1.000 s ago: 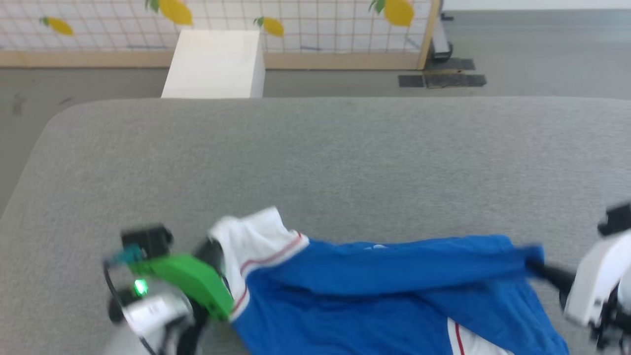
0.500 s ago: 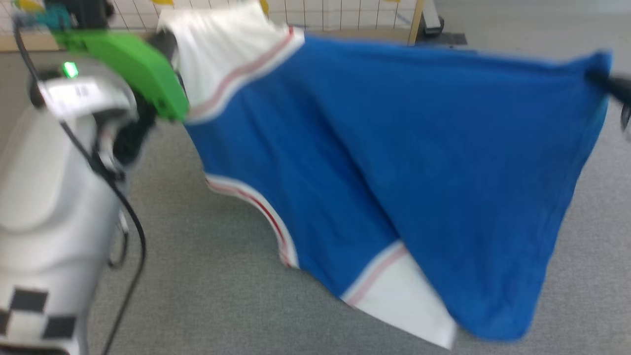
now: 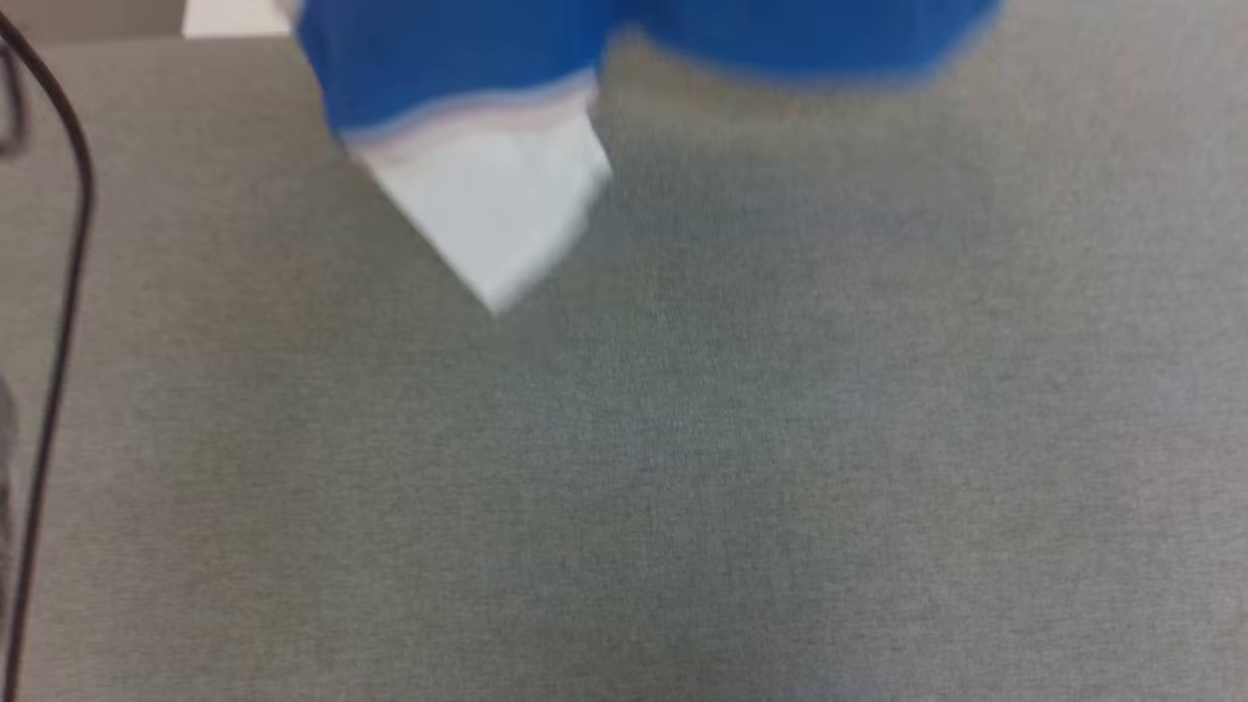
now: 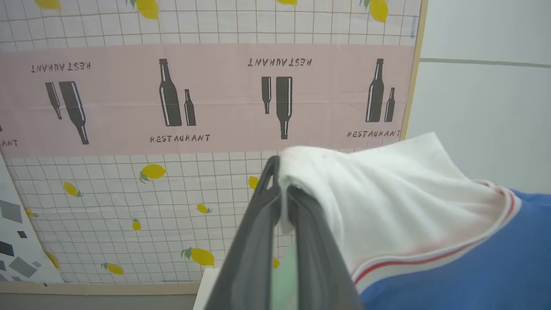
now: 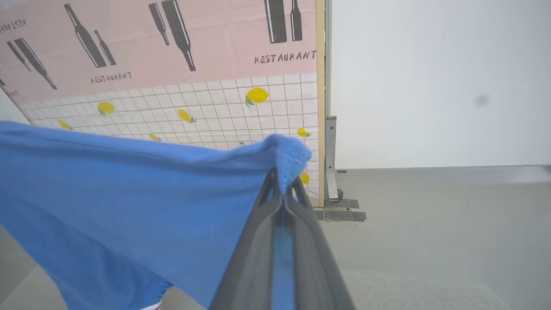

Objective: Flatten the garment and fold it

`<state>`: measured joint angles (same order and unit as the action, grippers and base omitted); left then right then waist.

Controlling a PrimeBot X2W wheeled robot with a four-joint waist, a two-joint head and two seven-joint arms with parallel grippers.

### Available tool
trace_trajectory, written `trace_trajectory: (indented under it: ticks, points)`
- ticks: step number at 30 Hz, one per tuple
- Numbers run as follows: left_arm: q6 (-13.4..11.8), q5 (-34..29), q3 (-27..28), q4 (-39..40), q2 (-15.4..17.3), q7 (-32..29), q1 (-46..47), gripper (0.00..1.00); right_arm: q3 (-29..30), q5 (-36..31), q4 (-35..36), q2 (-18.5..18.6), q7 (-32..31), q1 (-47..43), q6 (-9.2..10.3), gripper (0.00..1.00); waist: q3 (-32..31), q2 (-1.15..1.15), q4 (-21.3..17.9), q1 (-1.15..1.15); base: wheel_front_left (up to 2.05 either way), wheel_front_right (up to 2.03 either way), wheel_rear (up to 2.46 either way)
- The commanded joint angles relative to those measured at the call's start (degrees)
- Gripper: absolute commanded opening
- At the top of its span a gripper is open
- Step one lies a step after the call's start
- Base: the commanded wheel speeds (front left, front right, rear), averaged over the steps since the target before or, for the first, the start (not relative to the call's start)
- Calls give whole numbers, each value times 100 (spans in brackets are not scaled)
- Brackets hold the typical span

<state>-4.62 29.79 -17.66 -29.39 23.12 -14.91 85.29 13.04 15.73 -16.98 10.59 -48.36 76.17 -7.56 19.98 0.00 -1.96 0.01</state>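
The garment (image 3: 468,78) is a bright blue T-shirt with white sleeves and red-striped trim. It hangs in the air, stretched between my two grippers. In the head view its blurred lower edge and one white sleeve dangle at the top, above the grey padded surface (image 3: 682,439). My left gripper (image 4: 280,181) is shut on a white sleeve of the garment (image 4: 387,189). My right gripper (image 5: 282,183) is shut on a blue corner of the garment (image 5: 129,193), whose cloth sags away to the left of that view.
A partition (image 4: 172,99) with a pink band of bottles and a lemon-patterned grid stands beyond the surface. A white box (image 3: 234,15) sits at its far edge. A black cable (image 3: 68,244) runs down the head view's left side. Grey floor (image 5: 430,206) lies to the right.
Both grippers have lifted the garment from the grey surface high into the air. In the head view the cloth has risen until its lower hem and one sleeve remain at the top.
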Motion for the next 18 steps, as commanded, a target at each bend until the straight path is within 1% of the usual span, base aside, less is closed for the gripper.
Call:
trace_trajectory:
  ticks: [1, 5, 8, 9, 14, 18]
  points:
    - [-51, -100, 41, -106, 36, 208, 276, 0, 63, -135, -127, 3, 231, 243, 8, 0, 456, 0, -56, -1, 0, 0, 0]
    - [-89, -255, 58, -431, -45, 788, 759, 0, 122, -316, -497, -13, 693, 694, 8, 0, 649, 0, 52, -1, 0, 0, 0]
    - [-43, -272, 40, -635, -133, 1094, 861, 0, 130, -312, -710, -5, 868, 840, 8, 0, 765, 0, 147, -1, 0, 0, 0]
    - [8, -254, 25, -725, -167, 1173, 847, 0, 94, -302, -784, 13, 904, 843, 8, 0, 798, 0, 180, -1, 0, 0, 0]
    - [228, -72, 33, -1094, -366, 1549, 625, 0, -220, -68, -968, 175, 1000, 599, 8, 0, 899, 0, 347, -1, 0, 0, 0]
    - [442, 85, 4, -1369, -542, 1841, 195, 0, -552, 403, -909, 345, 1152, 42, 8, 0, 824, 0, 458, -1, 0, 0, 0]
